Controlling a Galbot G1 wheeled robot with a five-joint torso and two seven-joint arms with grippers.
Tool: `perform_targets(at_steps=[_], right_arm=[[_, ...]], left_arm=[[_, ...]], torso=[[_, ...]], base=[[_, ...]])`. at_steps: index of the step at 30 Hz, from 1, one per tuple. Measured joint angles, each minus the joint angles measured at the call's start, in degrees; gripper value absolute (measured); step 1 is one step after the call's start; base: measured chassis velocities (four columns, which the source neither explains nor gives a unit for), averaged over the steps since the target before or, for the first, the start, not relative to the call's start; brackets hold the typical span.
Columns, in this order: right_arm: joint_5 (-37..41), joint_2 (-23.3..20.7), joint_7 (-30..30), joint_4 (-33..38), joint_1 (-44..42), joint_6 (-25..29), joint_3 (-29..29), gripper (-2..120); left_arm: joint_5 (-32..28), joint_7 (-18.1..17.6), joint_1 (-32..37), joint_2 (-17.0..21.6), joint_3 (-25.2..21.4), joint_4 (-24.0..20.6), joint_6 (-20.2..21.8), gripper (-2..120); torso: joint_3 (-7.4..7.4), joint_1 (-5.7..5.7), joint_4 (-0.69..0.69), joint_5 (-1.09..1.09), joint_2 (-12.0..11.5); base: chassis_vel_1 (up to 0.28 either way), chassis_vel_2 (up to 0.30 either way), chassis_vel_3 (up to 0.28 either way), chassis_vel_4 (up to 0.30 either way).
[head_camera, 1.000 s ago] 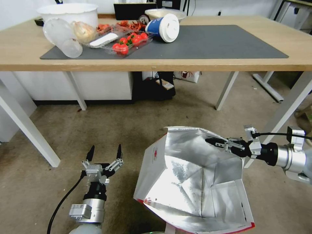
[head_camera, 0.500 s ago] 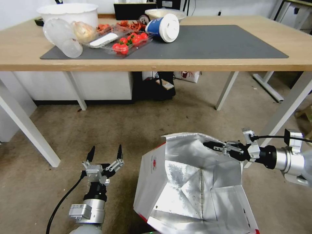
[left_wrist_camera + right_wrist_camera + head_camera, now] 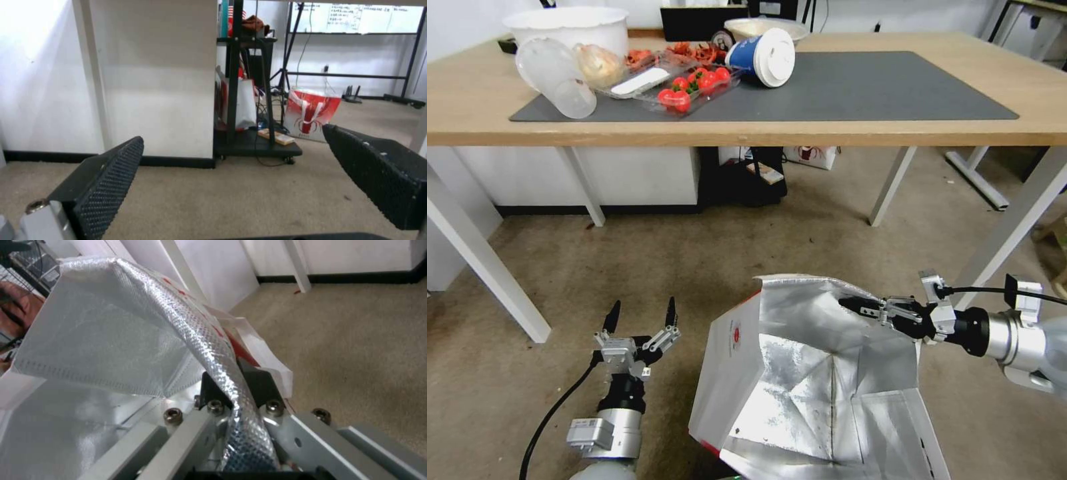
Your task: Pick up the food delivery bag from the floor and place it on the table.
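My right gripper (image 3: 854,306) pinches the far top edge of the food delivery bag (image 3: 800,393), the foil rim pressed between its fingers (image 3: 256,380). The bag hangs open below and toward me from that grip, silver lining showing, over the floor (image 3: 694,267). The table (image 3: 760,130) stands well beyond and above my hand. My left gripper (image 3: 640,313) waits beside the bag's white wall, fingers spread, holding nothing
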Motion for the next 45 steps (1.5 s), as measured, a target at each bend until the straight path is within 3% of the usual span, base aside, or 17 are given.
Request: perform_targets(at_steps=[13, 22, 45], right_arm=[[-1.17, 0.35, -0.57, -0.14, -0.38, 0.28, 0.04, 0], [-2.31, 0.85, -1.11, -0.54, -0.64, 0.66, 0.04, 0], [-3.26, 1.36, -2.15, -0.67, -0.77, 0.93, 0.10, 0]], left_arm=[[0.48, -0.32, 0.50, -0.41, 0.51, -0.37, -1.20, 100], [-2.22, 1.75, 0.78, -0.36, 0.51, -1.21, -3.10, 100], [-2.21, 1.27, 0.75, -0.47, 0.41, -1.68, -2.70, 100]], torso=[[0.00, 0.00, 0.00, 0.00, 0.00], [0.42, 0.05, -0.01, 0.00, 0.54], [5.50, 0.54, 0.00, 0.00, 6.05]], base=[[0.000, 0.000, 0.000, 0.000], [0.000, 0.000, 0.000, 0.000], [0.000, 0.000, 0.000, 0.000]])
